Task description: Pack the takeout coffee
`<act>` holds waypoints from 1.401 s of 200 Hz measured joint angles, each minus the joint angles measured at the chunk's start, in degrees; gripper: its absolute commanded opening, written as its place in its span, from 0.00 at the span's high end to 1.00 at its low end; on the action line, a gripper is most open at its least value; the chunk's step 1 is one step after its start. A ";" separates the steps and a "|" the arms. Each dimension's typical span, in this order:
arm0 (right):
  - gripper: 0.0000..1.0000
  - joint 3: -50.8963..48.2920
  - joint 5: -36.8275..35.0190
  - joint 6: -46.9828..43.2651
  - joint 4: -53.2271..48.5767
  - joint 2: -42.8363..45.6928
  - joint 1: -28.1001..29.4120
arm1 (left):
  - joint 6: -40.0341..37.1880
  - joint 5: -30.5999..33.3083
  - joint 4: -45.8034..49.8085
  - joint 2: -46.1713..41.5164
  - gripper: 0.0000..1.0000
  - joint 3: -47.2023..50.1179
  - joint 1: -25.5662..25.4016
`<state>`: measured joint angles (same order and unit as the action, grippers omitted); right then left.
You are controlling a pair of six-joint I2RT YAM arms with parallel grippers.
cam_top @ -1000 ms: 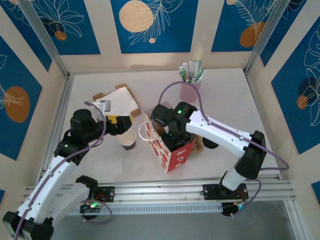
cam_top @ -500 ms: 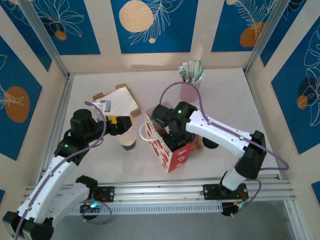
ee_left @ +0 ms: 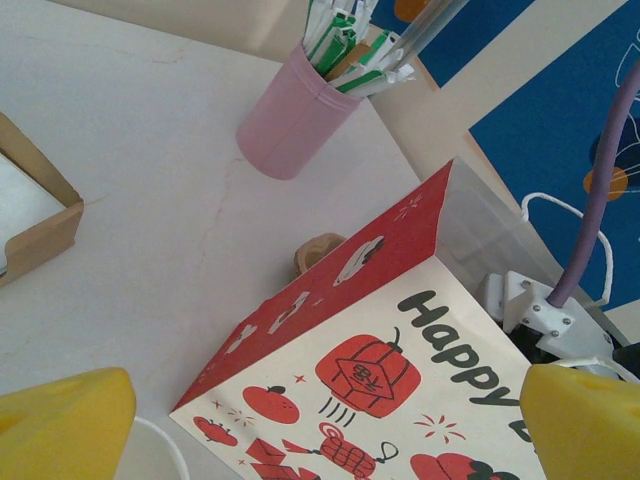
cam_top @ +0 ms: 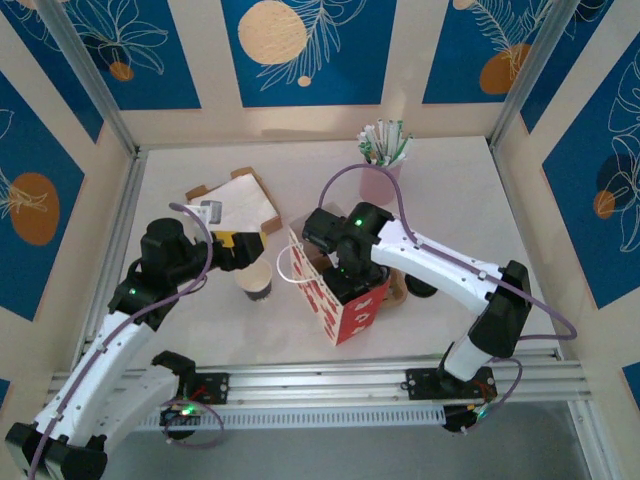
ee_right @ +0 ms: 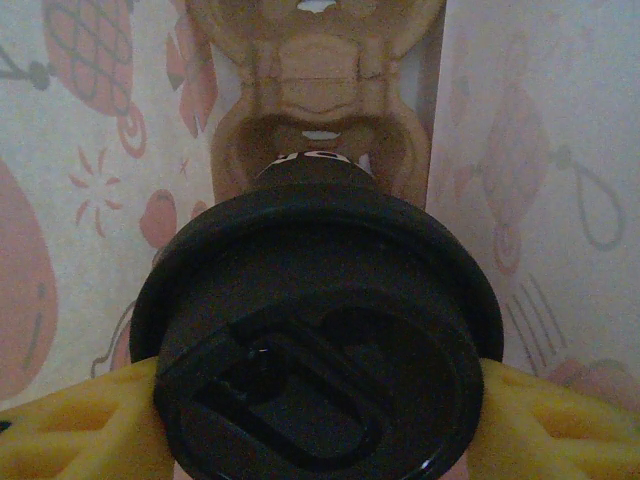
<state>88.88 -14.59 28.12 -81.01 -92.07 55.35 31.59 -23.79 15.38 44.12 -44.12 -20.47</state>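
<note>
White table (cam_top: 450,200) carried printed paper bag (cam_top: 350,310), right gripper (ee_right: 320,430) clamped black-lidded cup (ee_right: 320,300) inside bag, left gripper (ee_left: 320,425) spread wide beside it.

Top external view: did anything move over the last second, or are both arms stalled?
Nothing visibly changed. The right gripper stays clamped on the lidded coffee cup inside the paper bag. The left gripper stays open beside the bag, near the unlidded cup.
</note>
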 measured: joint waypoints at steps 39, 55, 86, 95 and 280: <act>0.42 0.00 0.04 0.00 -0.09 -0.09 0.00 | 0.00 -0.04 -0.02 0.37 0.01 0.00 0.00; 0.42 0.00 0.04 -0.02 -0.24 -0.09 0.00 | 0.00 -0.04 -0.02 0.37 0.01 -0.02 0.00; 0.42 0.02 0.04 -0.02 -0.24 -0.09 0.00 | 0.00 -0.13 -0.02 0.37 0.01 0.00 0.00; 0.42 0.02 0.04 -0.02 -0.24 -0.09 0.00 | 0.00 -0.17 -0.02 0.37 0.01 0.00 0.00; 0.42 -2.62 0.70 -1.09 4.42 -0.07 -1.14 | 0.00 -0.20 -0.07 0.35 0.01 0.00 0.00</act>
<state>86.26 -13.89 27.03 -76.60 -92.14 54.22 31.59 -23.99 15.31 44.47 -44.12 -20.47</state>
